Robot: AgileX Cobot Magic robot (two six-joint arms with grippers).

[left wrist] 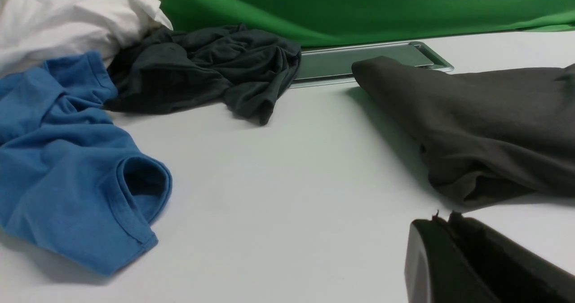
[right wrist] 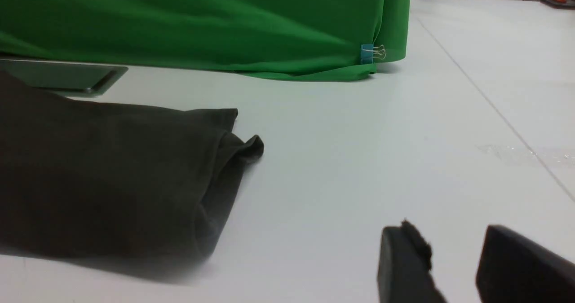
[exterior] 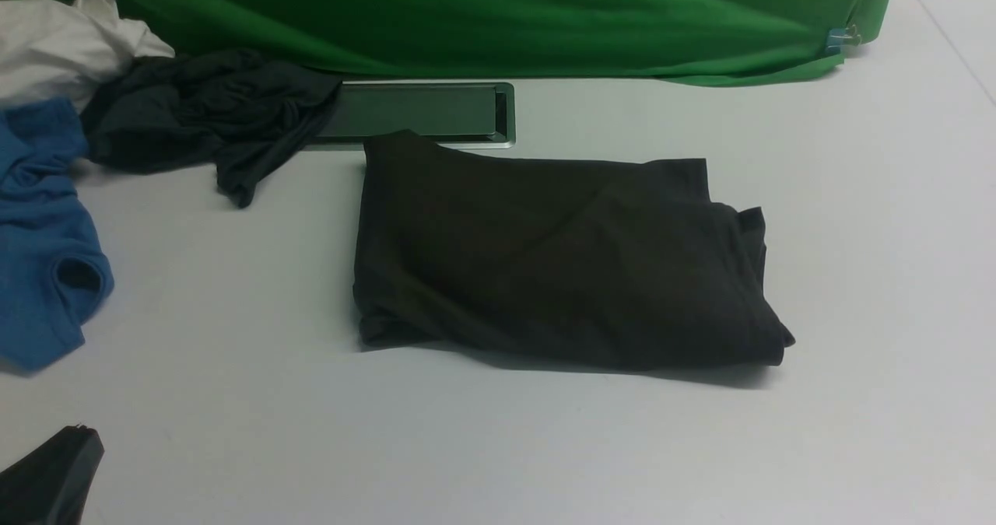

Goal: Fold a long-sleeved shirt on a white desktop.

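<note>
White desktop (exterior: 545, 447) runs smooth and matte to a green cloth backdrop (exterior: 482, 19) at the far side, with a grey cable slot (exterior: 420, 111) set into it just in front of the cloth.

Starting from the grippers: the left gripper (left wrist: 442, 220) sits at the near left with its fingers pressed together and nothing between them; in the front view only a dark tip of it (exterior: 74, 439) shows at the lower left corner. The right gripper (right wrist: 453, 238) hovers well above the bare table with a clear gap between its fingers, partly open and holding nothing. It does not show in the front view.

Out from them, the long-sleeved shirt (exterior: 560, 260) lies mid-table as a compact, roughly rectangular bundle, its far left corner touching the slot's rim. Both grippers are apart from it. By the look of it the folding is finished or nearly so (the right end shows slightly uneven layered edges).

The fabric looks thin, soft and light, so it should sag and slide on the smooth top; a pinch through all layers at a corner or folded edge would likely hold best.

Further left lie a blue shirt (exterior: 39, 229), a crumpled dark teal-grey garment (exterior: 202, 113) and a white cloth (exterior: 62, 43).
</note>
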